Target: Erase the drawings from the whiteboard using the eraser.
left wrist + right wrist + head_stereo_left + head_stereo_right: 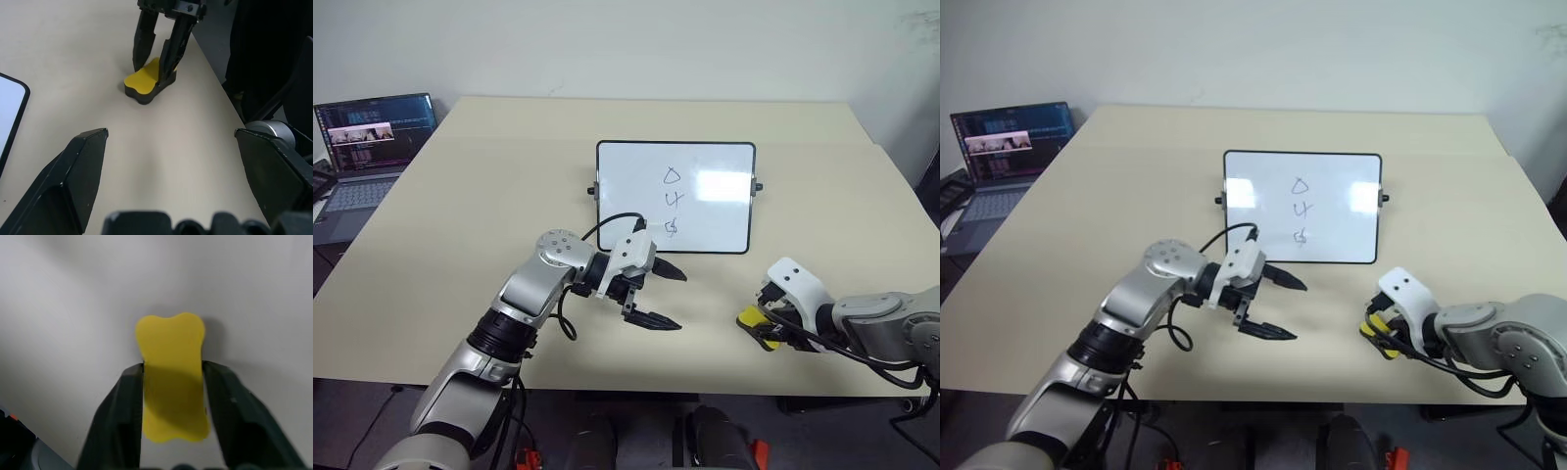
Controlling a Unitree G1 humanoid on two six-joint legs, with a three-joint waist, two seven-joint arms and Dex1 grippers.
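Eraser on table near-right, clamped between right gripper fingers; whiteboard sits mid-table — left gripper nearer it, fingers apart, empty.

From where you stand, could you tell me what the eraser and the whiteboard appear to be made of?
The eraser: probably foam or soft plastic, with a matte yellow top over a black base layer. The whiteboard: a glossy white panel, likely coated, since it throws bright glare, set in a thin black frame that looks like plastic.
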